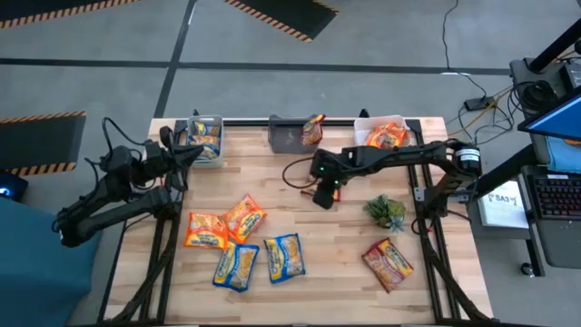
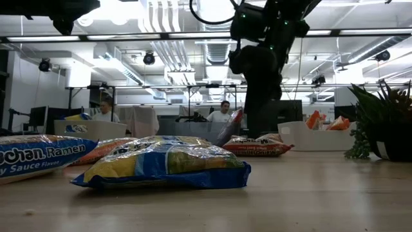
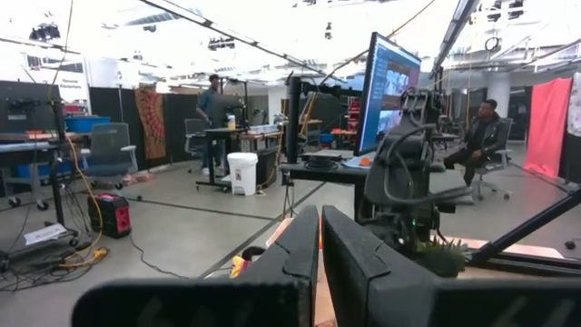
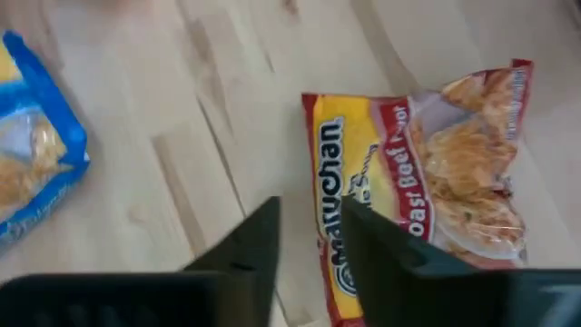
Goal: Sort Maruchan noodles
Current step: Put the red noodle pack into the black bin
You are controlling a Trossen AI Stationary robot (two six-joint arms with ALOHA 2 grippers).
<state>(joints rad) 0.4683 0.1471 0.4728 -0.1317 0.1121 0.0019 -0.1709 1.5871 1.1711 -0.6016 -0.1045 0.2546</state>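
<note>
High view: plant (image 1: pixel 386 212) sits beside right claw (image 1: pixel 324 197).

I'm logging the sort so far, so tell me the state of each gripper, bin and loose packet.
Left gripper: shut, empty.
Right gripper: open, empty.
Left bin: holding blue packets.
Middle bin: holding a red packet.
Right bin: holding orange packets.
Six loose packets: flat on the table, unsorted.

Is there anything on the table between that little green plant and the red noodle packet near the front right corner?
No. In the high view only bare wood separates the plant from the dark red packet.
</note>
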